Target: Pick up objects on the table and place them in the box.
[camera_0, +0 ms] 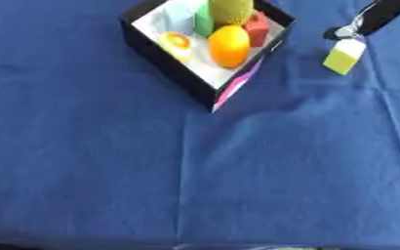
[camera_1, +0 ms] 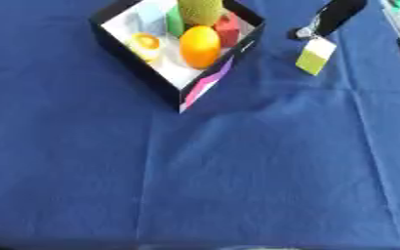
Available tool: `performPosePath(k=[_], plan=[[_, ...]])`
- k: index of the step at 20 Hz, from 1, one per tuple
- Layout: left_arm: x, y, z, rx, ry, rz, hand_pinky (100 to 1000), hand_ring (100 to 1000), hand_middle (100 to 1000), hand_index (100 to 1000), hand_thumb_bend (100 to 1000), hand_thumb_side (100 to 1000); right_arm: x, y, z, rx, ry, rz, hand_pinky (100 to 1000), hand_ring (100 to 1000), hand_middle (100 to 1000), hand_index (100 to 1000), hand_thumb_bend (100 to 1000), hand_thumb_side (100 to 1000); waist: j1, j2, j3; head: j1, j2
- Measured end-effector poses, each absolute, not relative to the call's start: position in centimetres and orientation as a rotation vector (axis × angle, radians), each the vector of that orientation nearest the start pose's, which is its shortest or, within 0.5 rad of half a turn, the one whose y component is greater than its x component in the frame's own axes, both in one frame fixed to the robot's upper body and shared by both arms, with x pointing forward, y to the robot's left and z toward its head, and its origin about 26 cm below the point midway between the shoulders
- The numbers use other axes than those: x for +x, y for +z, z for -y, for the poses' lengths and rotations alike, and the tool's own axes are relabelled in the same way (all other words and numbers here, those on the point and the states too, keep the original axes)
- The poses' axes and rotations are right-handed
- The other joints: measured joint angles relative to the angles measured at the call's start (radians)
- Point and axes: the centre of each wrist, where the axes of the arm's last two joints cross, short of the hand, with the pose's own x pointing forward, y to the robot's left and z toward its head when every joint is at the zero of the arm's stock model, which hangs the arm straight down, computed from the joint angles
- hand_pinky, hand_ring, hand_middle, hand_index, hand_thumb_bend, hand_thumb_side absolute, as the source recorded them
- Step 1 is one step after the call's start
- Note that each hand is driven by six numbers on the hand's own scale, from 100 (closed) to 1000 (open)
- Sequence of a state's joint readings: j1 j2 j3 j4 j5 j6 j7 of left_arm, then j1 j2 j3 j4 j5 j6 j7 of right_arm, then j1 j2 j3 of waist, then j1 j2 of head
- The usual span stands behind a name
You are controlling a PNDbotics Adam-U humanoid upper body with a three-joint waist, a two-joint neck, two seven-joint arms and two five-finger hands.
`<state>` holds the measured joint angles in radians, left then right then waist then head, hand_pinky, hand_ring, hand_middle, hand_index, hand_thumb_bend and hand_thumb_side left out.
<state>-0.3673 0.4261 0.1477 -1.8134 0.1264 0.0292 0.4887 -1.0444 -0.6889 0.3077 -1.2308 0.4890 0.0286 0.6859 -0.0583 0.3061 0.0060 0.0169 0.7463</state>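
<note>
On blue tablecloth point(camera_0: 237, 185), black box point(camera_0: 165, 58) holds fruit

Black box point(camera_0: 156, 51), orange fruit point(camera_0: 229, 45), yellow-green block point(camera_0: 343, 57), blue cloth point(camera_0: 195, 176).

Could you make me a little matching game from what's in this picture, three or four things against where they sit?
Things:
1. orange
2. yellow-green block
3. red block
4. box

Places:
A. far part of the blue cloth
B. at the right hand, right of the box
C. in the box, near its middle
D. in the box, by its right wall

Pairs: 1-C, 2-B, 3-D, 4-A
</note>
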Motion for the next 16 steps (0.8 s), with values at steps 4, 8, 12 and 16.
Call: performPosePath(k=[4, 8, 12, 16], plan=[[32.9, 20.6, -32.4, 0.532, 0.300, 2.188, 672, 747, 703, 774, 100, 584, 43.9, 31.8, 28.2, -0.748, 1.559, 1.341, 995, 952, 878, 958, 424, 187, 0.000, 0.000, -0.001, 0.000, 0.000], [32.9, 20.6, -32.4, 0.535, 0.297, 2.187, 671, 746, 700, 772, 100, 584, 44.3, 31.3, 28.7, -0.768, 1.545, 1.265, 996, 941, 876, 963, 423, 177, 0.000, 0.000, 0.000, 0.000, 0.000], [32.9, 20.6, -32.4, 0.535, 0.293, 2.181, 670, 746, 699, 770, 100, 581, 44.9, 30.5, 29.5, -0.755, 1.506, 1.206, 995, 941, 877, 966, 432, 232, 0.000, 0.000, 0.001, -0.001, 0.000], [33.0, 20.5, -32.5, 0.535, 0.291, 2.176, 670, 745, 699, 769, 100, 579, 45.6, 29.7, 30.1, -0.747, 1.475, 1.155, 995, 945, 882, 976, 438, 265, 0.000, 0.000, 0.006, -0.001, 0.000]])
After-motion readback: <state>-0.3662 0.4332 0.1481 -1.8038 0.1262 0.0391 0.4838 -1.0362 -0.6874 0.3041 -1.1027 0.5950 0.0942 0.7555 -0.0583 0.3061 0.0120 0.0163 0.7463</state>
